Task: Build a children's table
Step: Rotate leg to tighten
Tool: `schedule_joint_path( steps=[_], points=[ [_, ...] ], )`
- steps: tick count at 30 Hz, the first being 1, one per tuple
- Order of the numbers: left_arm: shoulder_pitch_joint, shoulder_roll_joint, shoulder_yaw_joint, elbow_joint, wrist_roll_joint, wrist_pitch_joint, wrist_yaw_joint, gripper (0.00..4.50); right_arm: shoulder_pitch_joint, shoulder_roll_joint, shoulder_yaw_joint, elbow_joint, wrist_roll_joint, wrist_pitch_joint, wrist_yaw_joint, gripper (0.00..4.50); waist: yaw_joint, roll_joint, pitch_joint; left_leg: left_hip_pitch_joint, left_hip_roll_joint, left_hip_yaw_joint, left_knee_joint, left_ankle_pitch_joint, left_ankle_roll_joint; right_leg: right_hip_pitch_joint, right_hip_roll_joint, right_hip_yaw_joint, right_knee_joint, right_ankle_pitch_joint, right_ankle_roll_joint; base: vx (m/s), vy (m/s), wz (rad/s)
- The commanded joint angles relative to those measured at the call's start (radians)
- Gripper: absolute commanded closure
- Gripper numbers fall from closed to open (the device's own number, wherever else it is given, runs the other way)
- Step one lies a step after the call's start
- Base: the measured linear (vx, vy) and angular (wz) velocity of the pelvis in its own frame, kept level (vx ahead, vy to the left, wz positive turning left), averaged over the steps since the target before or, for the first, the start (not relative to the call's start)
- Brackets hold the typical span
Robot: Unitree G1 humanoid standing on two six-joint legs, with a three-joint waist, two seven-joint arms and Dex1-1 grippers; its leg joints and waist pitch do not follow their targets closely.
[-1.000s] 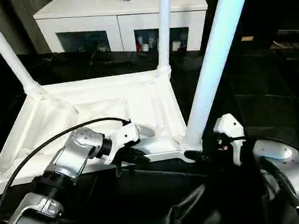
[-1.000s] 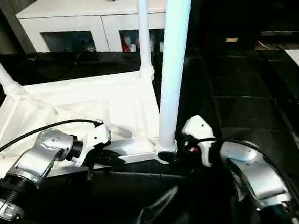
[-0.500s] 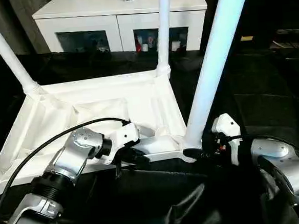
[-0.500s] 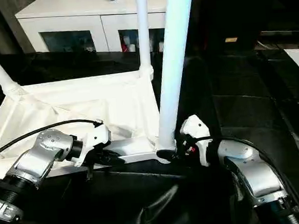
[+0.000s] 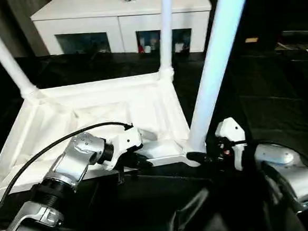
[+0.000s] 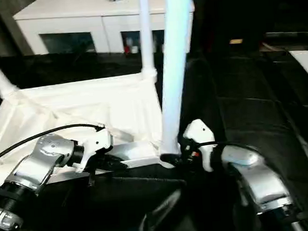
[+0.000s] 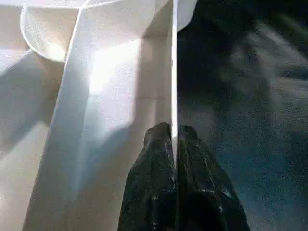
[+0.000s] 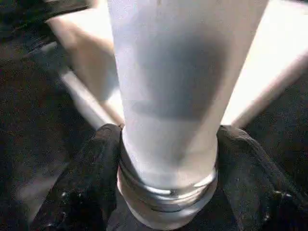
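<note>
The upturned tabletop [image 5: 106, 116] lay on the dark worktop [image 5: 269, 102], its near-left corner cut off from sight. The left hand [image 7: 174, 144] pinched its near rim; the right hand [image 8: 166, 192] clasped the nearest leg [image 5: 214, 69] at its socket. A white cabinet [image 5: 120, 17] stood beyond the tabletop.

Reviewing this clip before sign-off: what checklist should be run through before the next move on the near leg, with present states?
1. Left end effector clamped on the white plastic square tabletop's thin edge wall: ok.
2. Right end effector fingers flanking the near long white tapered round leg's base: ok.
3. Near leg upright in its round corner socket: ok.
4. Leg fully seated: cannot tell; threads show at the base.
5. Two far legs standing in their sockets: ok.
</note>
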Motion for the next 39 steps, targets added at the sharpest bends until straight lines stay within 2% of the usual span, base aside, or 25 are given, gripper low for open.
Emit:
schedule_joint_path(
  steps=[1, 2, 3, 6, 8, 10, 11, 12, 13, 15, 16, 17, 20, 23, 26, 27, 28, 29, 31, 32, 33, 34, 35, 37, 39],
  points=[
    [0.005, -0.053, 0.004, 0.025, -0.008, 0.011, 0.074, 4.50, -0.005, 0.024, -0.031, 0.083, -0.060, 0.035, -0.150, 1.84, -0.008, -0.013, -0.042, 0.021, 0.091, -0.050, -0.111, -0.316, -0.001, 0.019, -0.062, 0.027, -0.077, -0.266, -0.249, 0.000, 0.000, 0.00],
    [-0.004, -0.110, 0.029, 0.034, -0.025, 0.022, 0.141, 4.50, -0.017, 0.087, -0.040, 0.104, -0.082, 0.037, -0.258, 1.85, -0.011, -0.015, -0.042, 0.027, 0.090, -0.049, -0.111, -0.349, -0.022, 0.011, -0.062, 0.030, -0.084, -0.324, -0.226, 0.000, 0.000, 0.00],
    [-0.004, -0.110, 0.029, 0.034, -0.025, 0.022, 0.141, 4.50, -0.017, 0.087, -0.040, 0.104, -0.082, 0.037, -0.258, 1.85, -0.012, -0.015, -0.041, 0.028, 0.090, -0.052, -0.113, -0.369, -0.033, 0.007, -0.064, 0.031, -0.089, -0.358, -0.208, 0.000, 0.000, 0.00],
    [-0.043, -0.203, 0.055, 0.065, -0.024, 0.044, 0.276, 4.50, -0.063, 0.201, -0.069, 0.173, -0.121, 0.041, -0.472, 1.85, -0.024, -0.015, -0.044, 0.028, 0.087, -0.053, -0.113, -0.386, -0.047, 0.000, -0.060, 0.032, -0.093, -0.386, -0.180, 0.000, 0.000, 0.00],
    [-0.057, -0.223, 0.053, 0.081, -0.011, 0.042, 0.315, 4.50, -0.079, 0.233, -0.076, 0.198, -0.128, 0.044, -0.528, 1.85, -0.025, -0.013, -0.044, 0.028, 0.085, -0.051, -0.114, -0.386, -0.043, -0.003, -0.058, 0.033, -0.096, -0.371, -0.177, 0.000, 0.000, 0.00],
    [-0.105, -0.294, 0.074, 0.143, 0.018, 0.037, 0.445, 4.50, -0.125, 0.329, -0.111, 0.268, -0.138, 0.030, -0.695, 1.85, -0.026, -0.014, -0.043, 0.030, 0.084, -0.048, -0.113, -0.380, -0.039, -0.007, -0.057, 0.034, -0.099, -0.365, -0.171, 0.000, 0.000, 0.00],
    [-0.127, -0.325, 0.086, 0.173, 0.025, 0.030, 0.498, 4.50, -0.146, 0.366, -0.108, 0.299, -0.152, 0.018, -0.751, 1.85, -0.026, -0.013, -0.042, 0.037, 0.081, -0.047, -0.110, -0.403, -0.047, -0.014, -0.058, 0.035, -0.105, -0.395, -0.169, 0.000, 0.000, 0.00],
    [-0.128, -0.327, 0.086, 0.175, 0.026, 0.029, 0.502, 4.50, -0.147, 0.368, -0.107, 0.301, -0.153, 0.016, -0.753, 1.85, -0.023, -0.016, -0.045, 0.040, 0.082, -0.048, -0.110, -0.401, -0.047, -0.013, -0.058, 0.035, -0.107, -0.397, -0.163, 0.000, 0.000, 0.00],
    [-0.134, -0.334, 0.088, 0.183, 0.030, 0.026, 0.515, 4.50, -0.153, 0.377, -0.099, 0.311, -0.163, 0.009, -0.762, 1.85, -0.021, -0.015, -0.045, 0.038, 0.083, -0.049, -0.112, -0.392, -0.044, -0.010, -0.059, 0.035, -0.106, -0.382, -0.161, 0.000, 0.000, 0.00],
    [-0.136, -0.330, 0.066, 0.194, 0.056, 0.014, 0.508, 4.50, -0.162, 0.408, -0.075, 0.307, -0.140, -0.028, -0.689, 1.85, -0.021, -0.012, -0.053, 0.022, 0.086, -0.049, -0.119, -0.309, -0.017, 0.010, -0.057, 0.030, -0.092, -0.242, -0.165, 0.000, 0.000, 0.00],
    [-0.134, -0.327, 0.061, 0.193, 0.059, 0.014, 0.500, 4.50, -0.160, 0.412, -0.070, 0.297, -0.129, -0.041, -0.661, 1.85, -0.021, -0.013, -0.054, 0.017, 0.086, -0.048, -0.119, -0.279, -0.002, 0.015, -0.055, 0.028, -0.088, -0.196, -0.169, 0.000, 0.000, 0.00],
    [-0.127, -0.319, 0.054, 0.186, 0.060, 0.021, 0.481, 4.50, -0.156, 0.406, -0.052, 0.278, -0.133, -0.060, -0.625, 1.29, -0.018, -0.012, -0.056, 0.019, 0.087, -0.044, -0.114, -0.245, 0.021, 0.014, -0.058, 0.028, -0.087, -0.148, -0.181, 0.000, 0.000, 0.00],
    [-0.099, -0.279, 0.019, 0.176, 0.075, 0.042, 0.410, 4.50, -0.141, 0.382, -0.061, 0.221, -0.128, -0.079, -0.598, 1.10, -0.016, -0.011, -0.055, 0.014, 0.086, -0.042, -0.110, -0.237, 0.053, 0.019, -0.063, 0.030, -0.090, -0.173, -0.197, 0.000, 0.000, 0.00],
    [-0.090, -0.260, 0.012, 0.175, 0.081, 0.061, 0.376, 4.50, -0.129, 0.347, -0.064, 0.161, -0.112, -0.058, -0.566, 0.70, -0.019, -0.012, -0.055, 0.011, 0.087, -0.044, -0.112, -0.219, 0.062, 0.022, -0.061, 0.027, -0.090, -0.188, -0.197, 0.000, 0.000, 0.00],
    [-0.082, -0.232, 0.004, 0.162, 0.079, 0.077, 0.325, 4.50, -0.105, 0.275, -0.055, 0.071, -0.095, -0.030, -0.485, 0.65, -0.018, -0.012, -0.055, 0.015, 0.090, -0.042, -0.111, -0.220, 0.064, 0.018, -0.059, 0.028, -0.090, -0.189, -0.206, 0.000, 0.000, 0.00],
    [-0.076, -0.219, 0.000, 0.151, 0.074, 0.075, 0.299, 4.50, -0.090, 0.240, -0.057, 0.030, -0.082, -0.011, -0.443, 0.65, -0.015, -0.009, -0.056, 0.015, 0.090, -0.042, -0.109, -0.206, 0.072, 0.020, -0.059, 0.028, -0.087, -0.166, -0.206, 0.000, 0.000, 0.00],
    [-0.070, -0.202, -0.005, 0.142, 0.072, 0.068, 0.273, 4.50, -0.071, 0.197, -0.062, -0.014, -0.053, 0.004, -0.378, 0.65, -0.015, -0.012, -0.055, 0.012, 0.091, -0.042, -0.110, -0.197, 0.078, 0.024, -0.059, 0.028, -0.088, -0.152, -0.203, 0.000, 0.000, 0.00],
    [-0.064, -0.183, -0.011, 0.131, 0.068, 0.061, 0.246, 4.50, -0.049, 0.154, -0.069, -0.059, -0.023, 0.019, -0.307, 0.65, -0.013, -0.011, -0.057, 0.009, 0.092, -0.044, -0.108, -0.165, 0.093, 0.031, -0.060, 0.027, -0.082, -0.105, -0.206, 0.000, 0.000, 0.00],
    [-0.059, -0.165, -0.018, 0.122, 0.064, 0.047, 0.218, 4.50, -0.028, 0.111, -0.071, -0.095, -0.006, 0.024, -0.242, 0.65, -0.014, -0.010, -0.061, 0.010, 0.093, -0.043, -0.100, -0.125, 0.119, 0.031, -0.060, 0.026, -0.073, -0.019, -0.230, 0.000, 0.000, 0.00],
    [-0.049, -0.137, -0.031, 0.106, 0.059, 0.010, 0.167, 4.50, 0.001, 0.052, -0.063, -0.126, 0.007, 0.015, -0.157, 0.65, -0.013, -0.004, -0.063, 0.010, 0.092, -0.043, -0.096, -0.112, 0.136, 0.035, -0.060, 0.023, -0.071, 0.024, -0.242, 0.000, 0.000, 0.00],
    [-0.041, -0.119, -0.041, 0.092, 0.054, -0.015, 0.128, 4.50, 0.021, 0.014, -0.058, -0.142, 0.013, 0.010, -0.105, 0.65, -0.014, -0.007, -0.063, 0.010, 0.093, -0.041, -0.094, -0.101, 0.148, 0.033, -0.061, 0.025, -0.065, 0.068, -0.259, 0.000, 0.000, 0.00],
    [-0.030, -0.087, -0.055, 0.069, 0.050, -0.045, 0.072, 4.50, 0.056, -0.050, -0.049, -0.164, 0.022, -0.002, -0.021, 0.65, -0.012, -0.001, -0.065, 0.009, 0.093, -0.044, -0.093, -0.097, 0.154, 0.036, -0.062, 0.023, -0.064, 0.079, -0.266, 0.000, 0.000, 0.00],
    [-0.022, -0.060, -0.065, 0.046, 0.045, -0.063, 0.022, 4.50, 0.084, -0.102, -0.042, -0.176, 0.033, -0.005, 0.048, 0.65, -0.007, -0.005, -0.066, 0.012, 0.097, -0.042, -0.089, -0.089, 0.166, 0.037, -0.063, 0.024, -0.062, 0.112, -0.271, 0.000, 0.000, 0.00],
    [-0.019, -0.051, -0.068, 0.037, 0.041, -0.066, 0.003, 4.50, 0.092, -0.120, -0.039, -0.183, 0.043, 0.002, 0.068, 0.65, -0.007, -0.004, -0.064, 0.014, 0.097, -0.039, -0.089, -0.094, 0.173, 0.034, -0.063, 0.023, -0.062, 0.111, -0.287, 0.000, 0.000, 0.00],
    [-0.010, -0.023, -0.073, 0.004, 0.024, -0.059, -0.057, 4.50, 0.098, -0.144, -0.036, -0.188, 0.055, 0.013, 0.095, 0.65, -0.004, -0.003, -0.059, 0.017, 0.100, -0.040, -0.096, -0.132, 0.155, 0.032, -0.062, 0.021, -0.066, 0.031, -0.294, 0.000, 0.000, 0.00]
  ],
)
